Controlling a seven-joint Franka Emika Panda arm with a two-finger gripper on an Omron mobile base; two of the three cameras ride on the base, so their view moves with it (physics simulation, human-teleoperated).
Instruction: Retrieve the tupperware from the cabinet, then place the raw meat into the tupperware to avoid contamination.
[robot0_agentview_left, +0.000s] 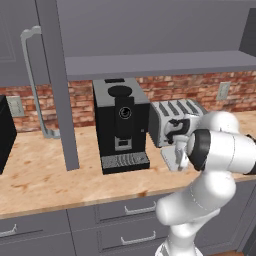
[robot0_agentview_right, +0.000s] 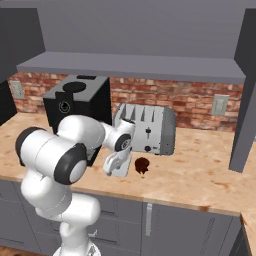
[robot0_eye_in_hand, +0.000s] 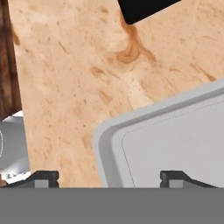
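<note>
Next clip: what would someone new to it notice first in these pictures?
The big white arm dominates, bent low over the wooden counter in front of the silver toaster. Its claw hangs open over the tupperware, which sits on the counter with nothing visible inside. The raw meat lies just beside it, and a black coffee machine stands left of the toaster.

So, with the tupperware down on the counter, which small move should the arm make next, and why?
Probably lift straight up and swing toward the raw meat. The gripper stands open just over the tupperware, which sits empty on the counter, and the meat lies beside it in front of the toaster.
</note>
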